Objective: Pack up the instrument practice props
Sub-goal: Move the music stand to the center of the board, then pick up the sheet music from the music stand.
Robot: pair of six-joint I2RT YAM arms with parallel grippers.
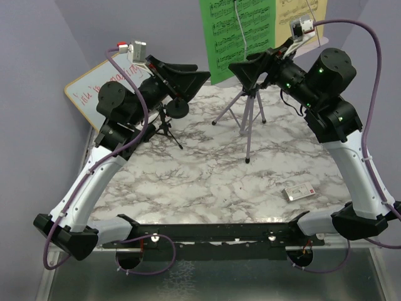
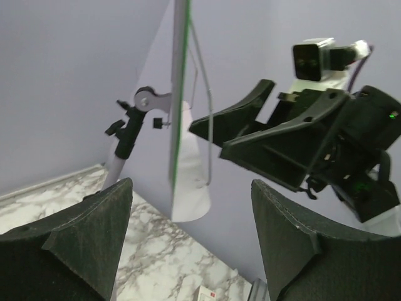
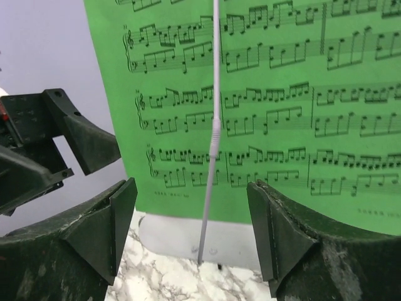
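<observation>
Green music sheet (image 1: 237, 39) and yellow music sheet (image 1: 301, 14) stand on the lilac music rack, whose tripod legs (image 1: 248, 116) rest at the back of the marble table (image 1: 207, 182). My left gripper (image 1: 202, 80) and right gripper (image 1: 241, 70) hover face to face in front of the green sheet, both open and empty. The right wrist view shows the green sheet (image 3: 269, 106) and a thin white retaining wire (image 3: 216, 125) beyond the right gripper (image 3: 191, 232). From the left gripper (image 2: 191, 244) the sheet (image 2: 178, 94) appears edge-on. A black mic tripod (image 1: 164, 126) and round-base holder (image 1: 178, 108) stand under the left arm.
A wood-framed whiteboard (image 1: 91, 88) leans at the back left wall. A small flat white device (image 1: 299, 191) lies near the front right of the table. Lilac walls close in the back and both sides.
</observation>
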